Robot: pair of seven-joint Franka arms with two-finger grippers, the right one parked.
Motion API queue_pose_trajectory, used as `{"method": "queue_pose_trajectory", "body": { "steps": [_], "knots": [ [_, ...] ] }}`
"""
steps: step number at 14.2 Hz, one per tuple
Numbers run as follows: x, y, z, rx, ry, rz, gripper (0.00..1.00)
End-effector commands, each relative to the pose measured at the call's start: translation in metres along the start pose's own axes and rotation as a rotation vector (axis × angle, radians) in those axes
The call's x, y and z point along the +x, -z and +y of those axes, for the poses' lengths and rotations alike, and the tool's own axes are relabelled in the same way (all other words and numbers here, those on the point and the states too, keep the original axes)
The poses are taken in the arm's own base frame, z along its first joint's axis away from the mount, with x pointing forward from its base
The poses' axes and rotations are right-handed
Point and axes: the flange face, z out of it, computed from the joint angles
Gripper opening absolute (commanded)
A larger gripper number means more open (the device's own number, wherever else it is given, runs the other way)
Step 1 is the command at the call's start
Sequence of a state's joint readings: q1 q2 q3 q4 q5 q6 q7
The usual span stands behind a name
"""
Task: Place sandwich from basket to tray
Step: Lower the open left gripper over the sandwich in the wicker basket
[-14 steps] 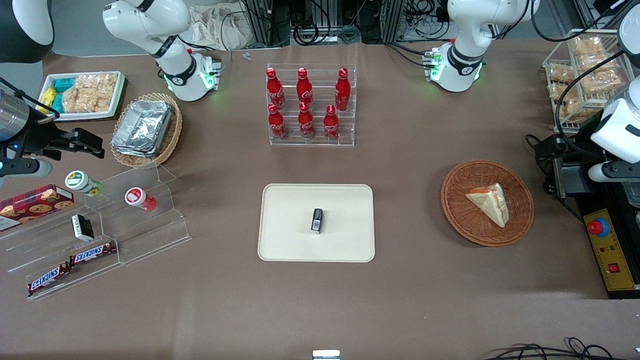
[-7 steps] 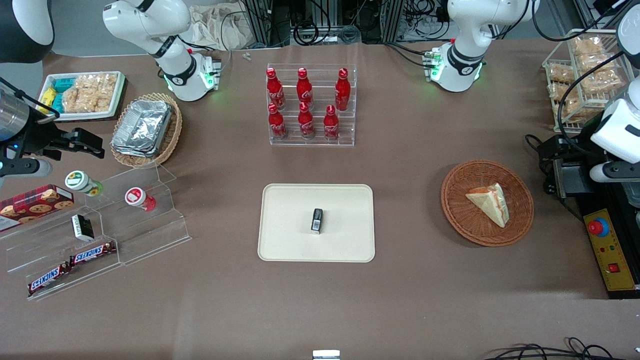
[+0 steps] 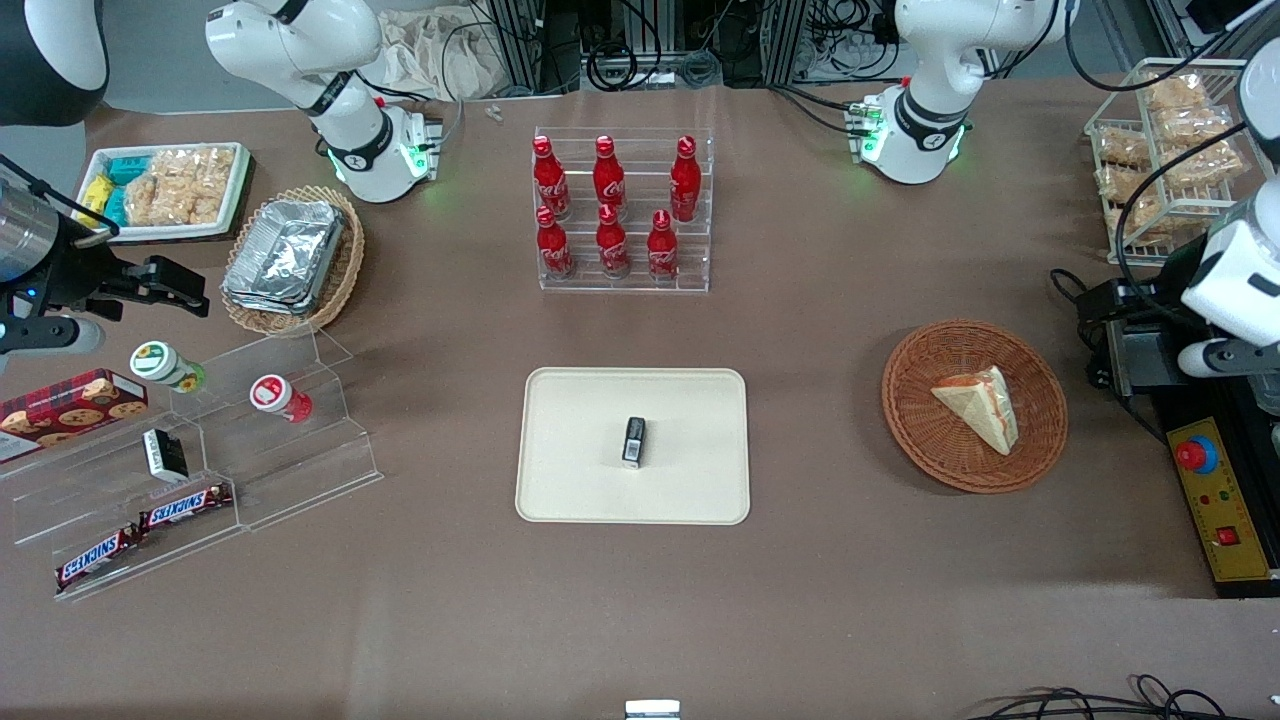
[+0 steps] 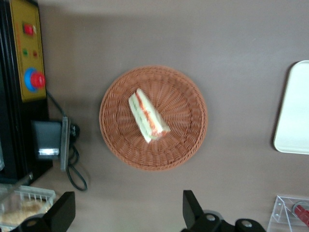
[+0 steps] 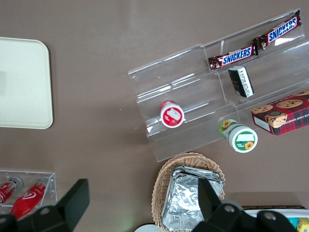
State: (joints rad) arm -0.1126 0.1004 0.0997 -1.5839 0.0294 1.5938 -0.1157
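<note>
The sandwich (image 3: 978, 407), a pale wedge with red-orange filling in clear wrap, lies in the round reddish-brown wicker basket (image 3: 915, 440) toward the working arm's end of the table. Both show in the left wrist view: the sandwich (image 4: 147, 118) in the middle of the basket (image 4: 186, 140). The cream tray (image 3: 580, 470) lies mid-table with a small black packet (image 3: 634, 442) on it; its edge shows in the left wrist view (image 4: 294, 121). My left gripper (image 4: 128, 217) hangs high over bare table, farther from the front camera than the basket, open and empty.
A black box with cables (image 3: 1135, 345) and a yellow control box with a red button (image 3: 1197, 455) sit beside the basket. A wire rack of snack bags (image 3: 1165, 150) stands farther off. A clear rack of red bottles (image 3: 620, 210) stands farther off than the tray.
The left arm's white wrist has shifted slightly. Sandwich, basket and tray have not moved.
</note>
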Motion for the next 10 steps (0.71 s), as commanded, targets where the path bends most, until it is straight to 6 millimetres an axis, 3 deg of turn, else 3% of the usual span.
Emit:
{"method": "queue_pose_trajectory", "body": {
  "steps": [1,10],
  "knots": [
    [0.017,-0.045,0.007,0.006,0.122,-0.089,1.0],
    [0.019,-0.225,0.013,0.003,0.458,-0.03,1.0]
  ]
}}
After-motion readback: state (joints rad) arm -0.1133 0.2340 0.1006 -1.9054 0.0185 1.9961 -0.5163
